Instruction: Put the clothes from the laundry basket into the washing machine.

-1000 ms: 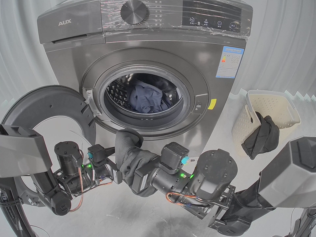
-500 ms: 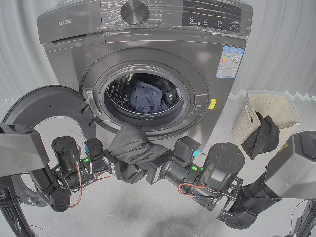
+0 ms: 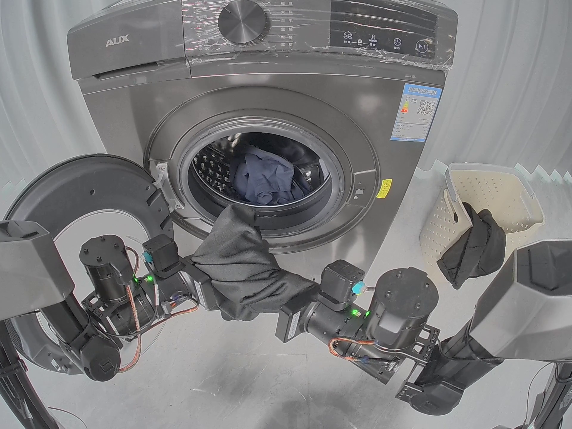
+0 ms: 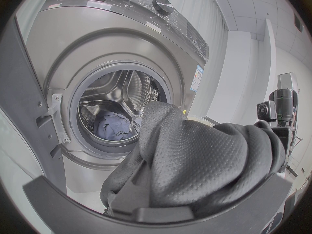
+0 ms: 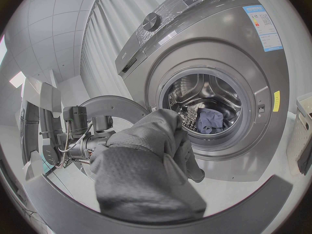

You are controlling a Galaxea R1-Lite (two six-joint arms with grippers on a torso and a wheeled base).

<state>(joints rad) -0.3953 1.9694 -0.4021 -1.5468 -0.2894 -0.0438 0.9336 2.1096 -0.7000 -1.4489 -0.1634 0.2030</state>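
Observation:
A dark grey garment (image 3: 244, 263) is stretched between my two grippers, low in front of the washing machine (image 3: 262, 90). Its top corner reaches the lower rim of the open drum mouth (image 3: 262, 174). My left gripper (image 3: 211, 287) holds the garment's left end and my right gripper (image 3: 271, 305) holds its right end. The cloth covers both sets of fingers. In the left wrist view the garment (image 4: 195, 166) drapes over the gripper. The right wrist view has the same garment (image 5: 143, 166) bunched close in front. A blue garment (image 3: 265, 180) lies inside the drum.
The round door (image 3: 89, 198) stands swung open at the left, behind my left arm. A cream laundry basket (image 3: 494, 204) stands on the floor to the right of the machine. A black garment (image 3: 473, 248) hangs over the basket's front rim.
The grippers have drawn apart, the left one leftwards and the right one rightwards. The grey garment went from a bunched lump to a spread sheet, and its top rose to the drum rim.

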